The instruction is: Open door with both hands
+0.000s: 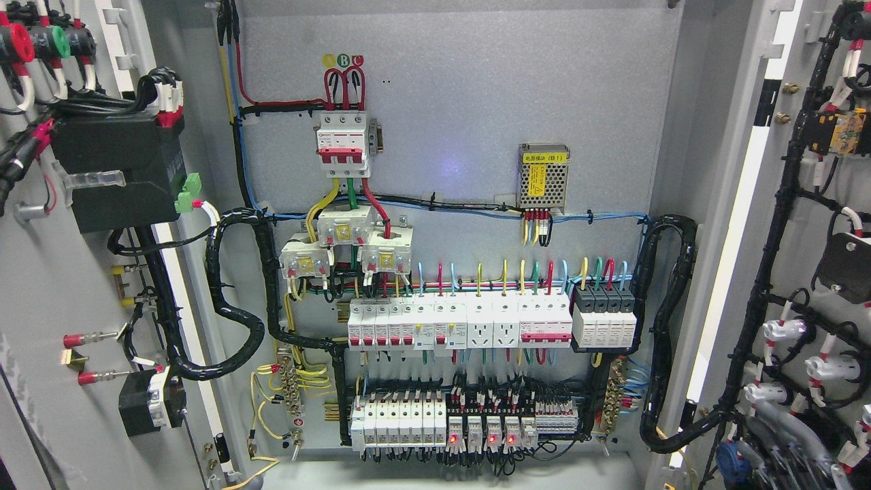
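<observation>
The grey metal electrical cabinet stands with both of its doors swung wide, so its whole back panel faces the head camera. The left grey door fills the picture's left edge, showing its inner face, which carries a black box-shaped component, red, green and black round terminals at the top corner, and a thick black wrapped cable bundle looping from the door into the cabinet. The right grey door lies open along the right edge, its inner face crossed by black cable looms and white cylindrical fittings. On the back panel, a white three-pole breaker with red levers sits high near the middle, fed by red looped wires under yellow, green and red round labels. Right of it is a small perforated metal power supply with a yellow label. Below, a long row of white breakers and sockets runs across, with coloured wires rising from it, and a lower row of white and black modules shows several small red lights lit. Only the right robot hand appears in the view, at the lower right, so whether the left hand's fingers are apart or together cannot be told.
</observation>
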You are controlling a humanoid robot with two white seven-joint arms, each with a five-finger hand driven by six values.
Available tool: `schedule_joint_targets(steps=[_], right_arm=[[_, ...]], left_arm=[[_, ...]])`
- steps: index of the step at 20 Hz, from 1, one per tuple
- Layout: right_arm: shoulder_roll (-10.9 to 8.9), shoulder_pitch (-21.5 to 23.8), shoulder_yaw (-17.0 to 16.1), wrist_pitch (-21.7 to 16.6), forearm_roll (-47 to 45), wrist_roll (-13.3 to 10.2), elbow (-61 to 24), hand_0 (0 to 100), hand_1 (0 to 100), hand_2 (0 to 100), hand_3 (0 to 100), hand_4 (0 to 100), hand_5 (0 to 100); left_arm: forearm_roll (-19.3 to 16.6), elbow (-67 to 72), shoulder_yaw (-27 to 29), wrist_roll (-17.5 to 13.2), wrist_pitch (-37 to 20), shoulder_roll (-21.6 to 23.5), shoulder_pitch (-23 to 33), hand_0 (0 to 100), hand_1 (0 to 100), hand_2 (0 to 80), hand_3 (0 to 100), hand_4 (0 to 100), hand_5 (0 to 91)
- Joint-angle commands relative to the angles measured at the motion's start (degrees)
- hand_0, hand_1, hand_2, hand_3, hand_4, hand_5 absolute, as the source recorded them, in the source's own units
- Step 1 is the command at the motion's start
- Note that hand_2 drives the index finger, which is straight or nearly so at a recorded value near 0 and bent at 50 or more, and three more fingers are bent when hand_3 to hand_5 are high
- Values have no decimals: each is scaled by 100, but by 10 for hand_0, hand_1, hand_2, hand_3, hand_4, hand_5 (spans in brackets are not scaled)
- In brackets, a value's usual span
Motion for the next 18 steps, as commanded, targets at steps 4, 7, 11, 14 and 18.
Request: schedule_joint_targets(steps=[4, 7, 11, 14, 18], right_arm=[[43, 233, -430, -364, -15, -34, -1, 191, 0, 0, 0, 0, 0], [43, 286, -482, -373, -15, -34, -1, 191, 0, 0, 0, 0, 0], [43, 409, -588, -373, -32, -43, -1, 191, 0, 0, 0, 0, 0], [69, 453, -605, -373, -59, -52, -1, 191, 0, 0, 0, 0, 0], [157, 515, -764, -373, -68, -52, -1, 191, 0, 0, 0, 0, 0]], left_arm=[[413, 13, 454, 1, -1, 176, 14, 0, 0, 0, 0, 0, 0], [527, 13, 577, 1, -1, 194, 5, 0, 0, 0, 0, 0, 0], [791, 13, 779, 1, -1, 316, 14, 0, 0, 0, 0, 0, 0], [976, 13, 937, 1, -1, 457, 14, 0, 0, 0, 0, 0, 0], [1292, 13, 1183, -8, -1, 615, 31, 0, 0, 0, 0, 0, 0]])
